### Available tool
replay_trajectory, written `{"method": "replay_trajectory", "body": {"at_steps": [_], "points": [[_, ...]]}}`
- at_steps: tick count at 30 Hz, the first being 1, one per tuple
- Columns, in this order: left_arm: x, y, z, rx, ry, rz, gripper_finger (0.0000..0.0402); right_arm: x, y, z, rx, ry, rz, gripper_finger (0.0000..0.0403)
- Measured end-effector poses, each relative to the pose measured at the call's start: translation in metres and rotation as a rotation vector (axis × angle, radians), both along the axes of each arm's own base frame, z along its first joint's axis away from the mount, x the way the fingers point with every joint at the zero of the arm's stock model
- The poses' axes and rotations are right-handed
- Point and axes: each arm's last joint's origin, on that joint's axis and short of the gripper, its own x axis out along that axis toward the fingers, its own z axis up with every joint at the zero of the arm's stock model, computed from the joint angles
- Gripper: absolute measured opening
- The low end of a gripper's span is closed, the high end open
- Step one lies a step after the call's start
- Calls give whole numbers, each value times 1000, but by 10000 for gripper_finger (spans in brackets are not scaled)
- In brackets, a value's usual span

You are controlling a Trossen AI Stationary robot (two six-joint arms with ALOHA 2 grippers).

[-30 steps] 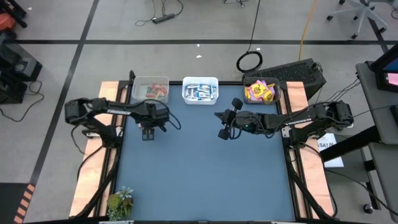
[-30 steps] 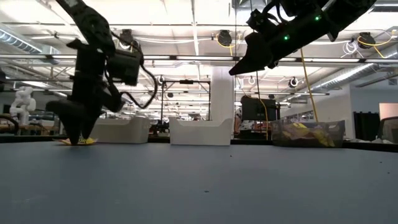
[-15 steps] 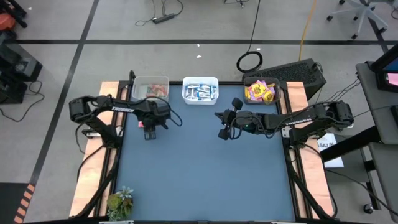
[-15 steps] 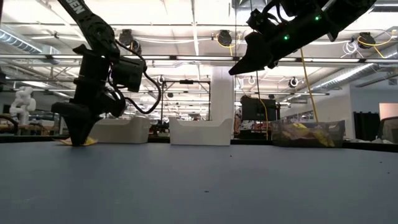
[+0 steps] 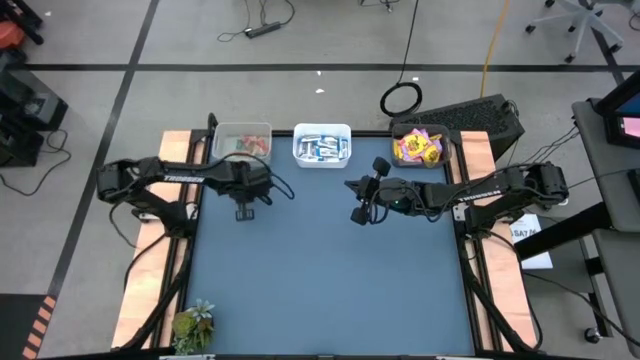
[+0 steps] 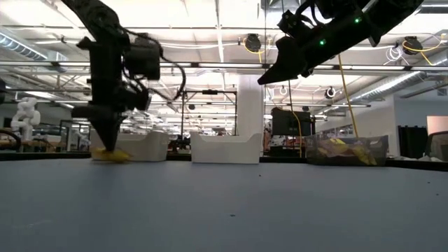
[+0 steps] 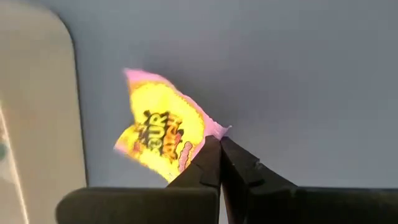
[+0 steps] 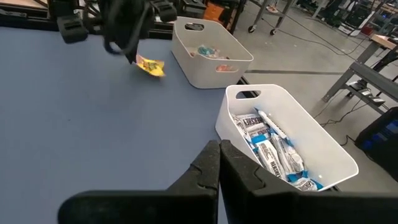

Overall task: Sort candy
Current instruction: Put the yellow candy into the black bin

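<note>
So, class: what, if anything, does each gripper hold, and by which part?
Left gripper pinches the yellow candy packet by its pink edge; right gripper holds nothing.

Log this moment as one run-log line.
left gripper: shut on yellow sour-candy packet, lifted off blue mat | right gripper: shut, empty, raised mid-table

Yellow packet (image 7: 163, 132) in my left gripper (image 7: 219, 147) reads "SOUR" in dark print; remaining lettering unclear.

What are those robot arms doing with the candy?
They are sorting it into bins. The left end effector is pinching a yellow candy packet by its edge, just in front of the left bin. The right end effector waits shut above the table, holding nothing.
</note>
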Motion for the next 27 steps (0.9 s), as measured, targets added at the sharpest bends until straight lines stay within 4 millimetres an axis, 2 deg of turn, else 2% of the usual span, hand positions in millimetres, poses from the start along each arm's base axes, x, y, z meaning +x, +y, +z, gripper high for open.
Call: {"method": "replay_trajectory", "body": {"at_steps": [3,9,13,20,27], "points": [[3,-9,11,-32,-99,-39,2,0,1,0,15,1,38,0],[15,-33,32,-159,-375,-243,1,5,10,-2,126,-5,314,0],[25,-43,38,-228,-495,-327,1,14,16,-12,136,-6,363,11],[38,-53,43,-248,-625,-436,1,43,23,-42,178,-20,440,80],[41,-54,46,-282,-675,-460,0,82,24,-46,216,-4,460,159]]}}
